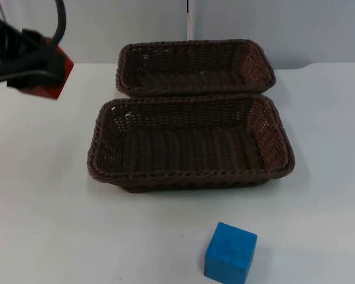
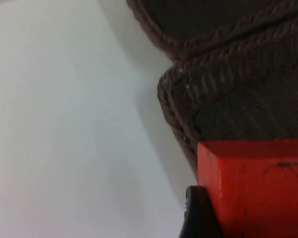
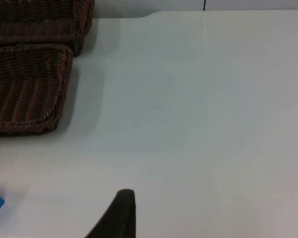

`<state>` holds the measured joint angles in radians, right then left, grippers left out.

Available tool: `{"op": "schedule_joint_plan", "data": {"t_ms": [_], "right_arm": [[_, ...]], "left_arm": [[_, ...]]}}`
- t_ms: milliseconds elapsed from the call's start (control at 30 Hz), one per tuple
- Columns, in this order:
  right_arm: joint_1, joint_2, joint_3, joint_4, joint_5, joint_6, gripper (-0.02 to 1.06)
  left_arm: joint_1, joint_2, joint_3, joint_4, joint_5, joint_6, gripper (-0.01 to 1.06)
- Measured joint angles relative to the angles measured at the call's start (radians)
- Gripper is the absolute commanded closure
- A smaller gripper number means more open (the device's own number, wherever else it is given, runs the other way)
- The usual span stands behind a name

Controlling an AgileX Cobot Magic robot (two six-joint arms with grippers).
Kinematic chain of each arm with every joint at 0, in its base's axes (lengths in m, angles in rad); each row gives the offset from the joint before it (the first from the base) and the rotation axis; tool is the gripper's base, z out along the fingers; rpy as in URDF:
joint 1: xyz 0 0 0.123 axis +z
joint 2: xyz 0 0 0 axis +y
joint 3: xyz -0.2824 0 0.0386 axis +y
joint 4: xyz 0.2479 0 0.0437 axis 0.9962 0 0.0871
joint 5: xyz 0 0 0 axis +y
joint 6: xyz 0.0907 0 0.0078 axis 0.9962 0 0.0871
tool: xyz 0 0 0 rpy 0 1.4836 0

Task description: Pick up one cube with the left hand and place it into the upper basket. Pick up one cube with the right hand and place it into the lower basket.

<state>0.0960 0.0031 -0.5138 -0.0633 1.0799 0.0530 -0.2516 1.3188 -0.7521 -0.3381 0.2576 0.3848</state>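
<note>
Left end effector (image 1: 38,74) pinching the red cube (image 1: 54,76), which I judge rigid and light; right end effector's (image 3: 120,218) state unclear, blue cube (image 1: 230,252) wants opposite flat faces.

Lab: bare white table (image 1: 41,195), partition wall (image 1: 284,23)

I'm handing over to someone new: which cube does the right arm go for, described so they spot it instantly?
Start at the two brown woven wicker baskets on the white table and take the larger, nearer one. In front of it, apart from its rim, sits the solid blue cube, alone on the tabletop. The other cube is red, off the table and clamped in the left gripper.
</note>
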Motion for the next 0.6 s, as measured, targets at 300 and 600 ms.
{"op": "schedule_joint_plan", "data": {"t_ms": [300, 600], "right_arm": [[0.0, 0.0, 0.0, 0.0, 0.0, 0.0, -0.01], [0.0, 0.0, 0.0, 0.0, 0.0, 0.0, -0.01]], "left_arm": [[0.0, 0.141, -0.226, -0.013, 0.072, 0.0, 1.05], [0.0, 0.325, -0.466, -0.025, 0.128, 0.0, 1.05]]}}
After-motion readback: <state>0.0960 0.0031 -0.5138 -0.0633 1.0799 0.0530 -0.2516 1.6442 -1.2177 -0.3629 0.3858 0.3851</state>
